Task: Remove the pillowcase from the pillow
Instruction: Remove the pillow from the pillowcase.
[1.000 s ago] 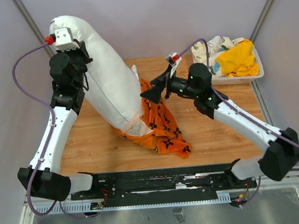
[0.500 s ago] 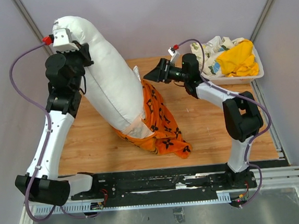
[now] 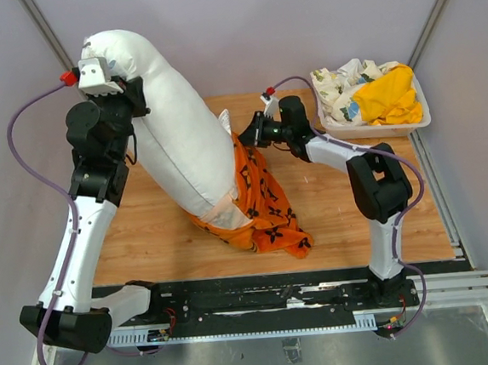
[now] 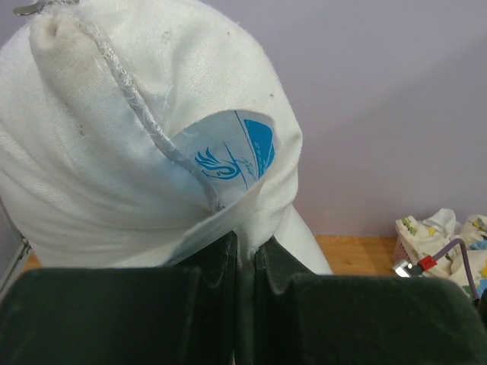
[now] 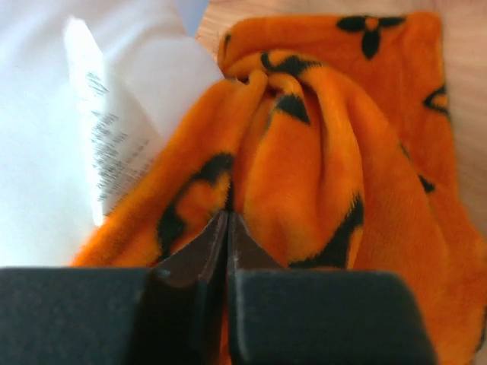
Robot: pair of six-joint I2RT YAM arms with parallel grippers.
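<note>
- Pillow [image 3: 181, 145] stands tilted on the table [image 3: 146, 234], with its upper end raised high at the left and its lower end tucked inside the pillowcase [image 3: 267, 202].
- The pillowcase lies bunched on the table around that lower end. Its orange folds spread toward my bases, and pale lining shows at the mouth.
- My left end effector [image 4: 245, 255] is closed tight on the pillow's top end, pinching white fabric just below a label [image 4: 232, 156] with a blue bird print.
- My right end effector [image 5: 227, 224] has its fingers drawn together on a fold of the pillowcase at its far edge, just beside the pillow.
- In my right wrist view, a white tag [image 5: 106, 152] with small print sticks out of the pillow just left of that fold.
- A tray [image 3: 393, 128] sits at the table's far right corner, well apart from the pillow. It holds a yellow cloth [image 3: 386, 97] and a floral cloth [image 3: 341, 76].
</note>
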